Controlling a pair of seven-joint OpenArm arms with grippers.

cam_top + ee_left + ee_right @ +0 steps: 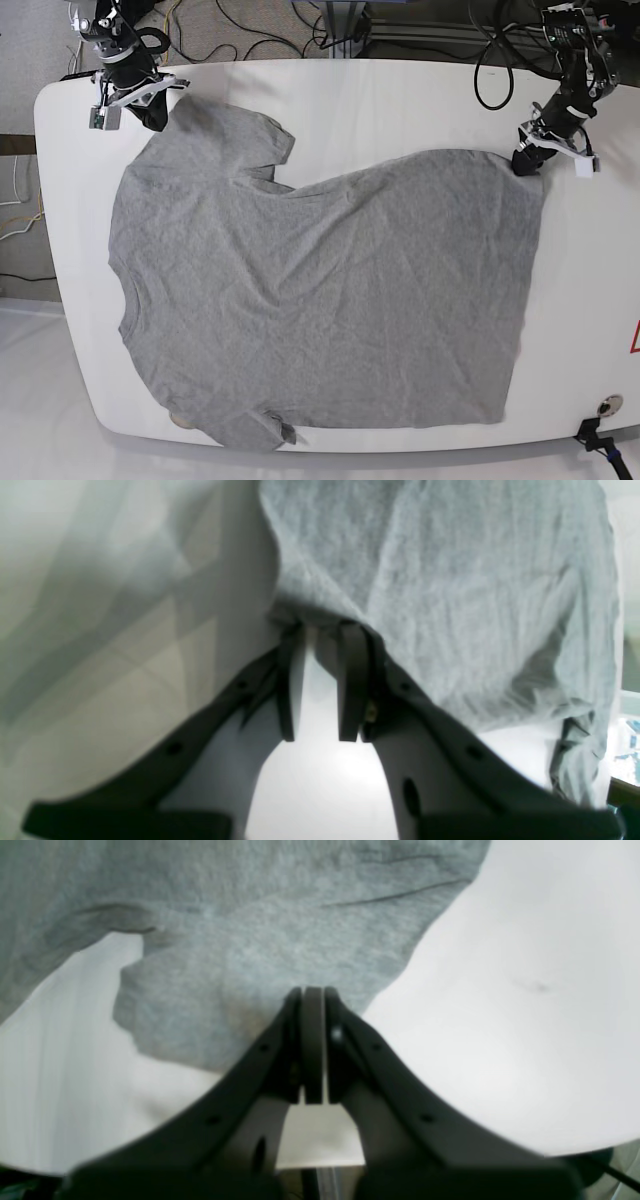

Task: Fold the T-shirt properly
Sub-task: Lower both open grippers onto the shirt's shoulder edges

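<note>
Heather-grey cotton covers most of the white table (330,95): the T-shirt (320,300) lies spread out and wrinkled, its hem side toward the right edge of the base view and its collar side toward the left. Nearest the camera, a short sleeve (262,430) lies at the table's front rim, with a bit of dark fabric at its tip. Along the left, the collar edge runs up beside the table's rounded side. A second sleeve (262,145) lies farther back, its cuff toward the middle of the table.

At the far right corner of the shirt sits the left hand (527,158). In its wrist view the left hand (322,630) has its two dark fingers (354,680) standing a little apart, white table showing between them, their tips touching the grey hem corner. Whether cloth is pinched between the tips cannot be told, since the picture is blurred there.

At the far left corner, the right hand (152,112) is raised above the shirt's shoulder area. Its wrist view shows the right hand (313,992) with fingers pressed together, the tips above a grey fold of the shirt; bare table lies to either side.

Behind the table, cables (240,35) lie on the floor.
</note>
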